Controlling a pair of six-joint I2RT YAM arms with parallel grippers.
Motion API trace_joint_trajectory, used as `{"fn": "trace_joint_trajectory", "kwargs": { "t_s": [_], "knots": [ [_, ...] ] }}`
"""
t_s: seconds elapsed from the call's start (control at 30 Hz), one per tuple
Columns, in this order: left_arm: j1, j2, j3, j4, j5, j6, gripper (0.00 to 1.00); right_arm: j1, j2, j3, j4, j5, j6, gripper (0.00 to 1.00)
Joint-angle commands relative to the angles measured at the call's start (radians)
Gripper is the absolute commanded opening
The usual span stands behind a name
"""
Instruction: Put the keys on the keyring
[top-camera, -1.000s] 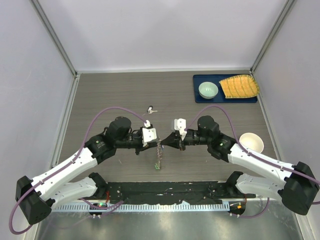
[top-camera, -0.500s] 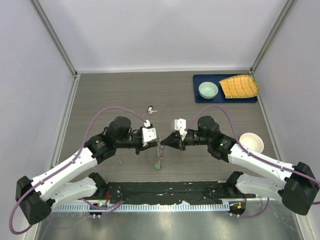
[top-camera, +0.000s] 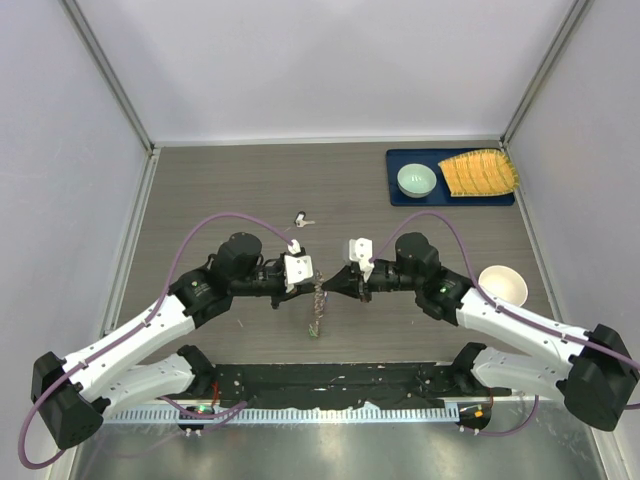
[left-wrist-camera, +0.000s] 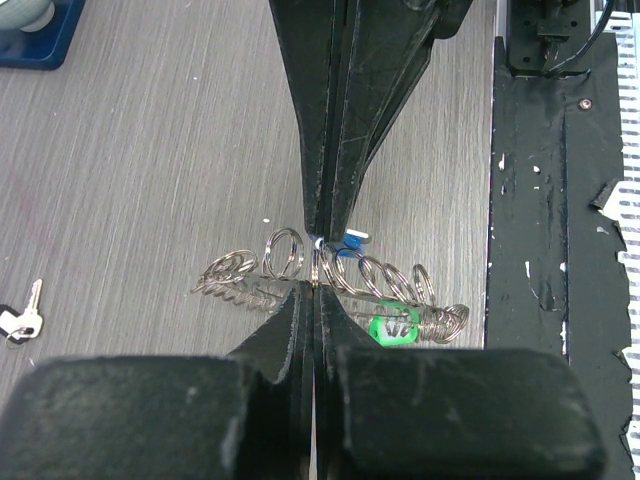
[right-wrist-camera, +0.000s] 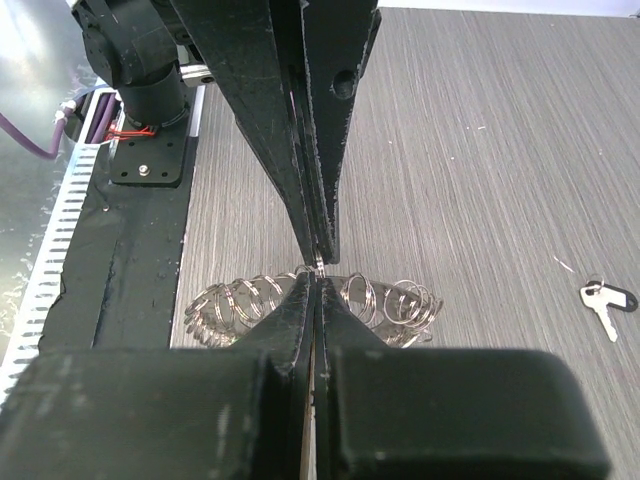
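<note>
Top: left gripper (top-camera: 312, 287) and right gripper (top-camera: 331, 286) meet tip to tip, about midway along the table's near edge. Both are pinched shut on the keyring (top-camera: 316, 316), which droops toward that edge. A loose key (top-camera: 301, 219) lies further in, well apart.

Left wrist: green key (left-wrist-camera: 392, 325) and blue key (left-wrist-camera: 352, 240) look strung among the small rings.

Right wrist: the two pinch points nearly touch on one wire.

Suggest holding one side firm and easing the coil open without twisting. The gap needs to hold for the loose key.

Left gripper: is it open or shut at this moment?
Shut. The fingers of the left gripper press together with no gap in its wrist view, and their tips seem to pinch the keyring.
</note>
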Motion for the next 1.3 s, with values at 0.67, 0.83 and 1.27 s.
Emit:
{"fn": "trace_joint_trajectory", "kwargs": {
  "t_s": [0.67,0.83,1.27],
  "knots": [
    [-0.003,0.002,0.017,0.068,0.077,0.003,0.0,0.005,-0.002,-0.001,0.056,0.011,-0.023,0.01],
    [-0.003,0.005,0.017,0.068,0.068,0.002,0.0,0.006,-0.009,0.002,0.05,0.0,-0.019,0.01],
    [-0.002,0.011,0.0,0.146,0.11,-0.061,0.0,0.006,0.008,-0.006,0.076,-0.055,-0.014,0.01]
  ]
}}
